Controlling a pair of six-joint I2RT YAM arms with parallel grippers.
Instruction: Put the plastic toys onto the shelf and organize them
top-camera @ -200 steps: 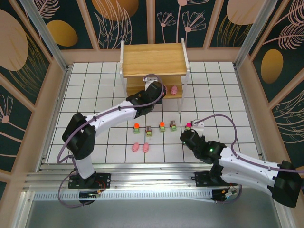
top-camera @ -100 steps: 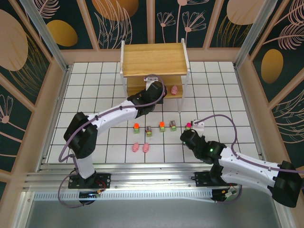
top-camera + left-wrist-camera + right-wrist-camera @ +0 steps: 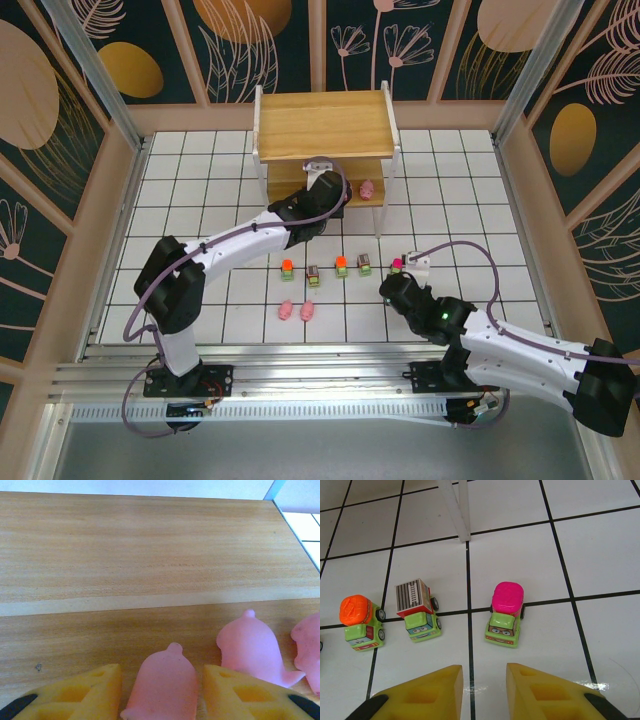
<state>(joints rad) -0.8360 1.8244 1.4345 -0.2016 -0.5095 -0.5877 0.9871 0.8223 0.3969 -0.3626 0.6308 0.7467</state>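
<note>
Straddling a smooth pink pig (image 3: 162,687) on the shelf (image 3: 150,555), the left pincer (image 3: 161,670) has an unclear hold; right pincer (image 3: 484,670) is partly open.

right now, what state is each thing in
shelf, standing upright
left gripper, open, straddling a pig
that pig, resting on the lower tier
two neighbour pigs, resting on the same tier
right gripper, partly open, empty
five vehicles, upright in a rough row on the table
two other pigs, side by side on the table
</note>
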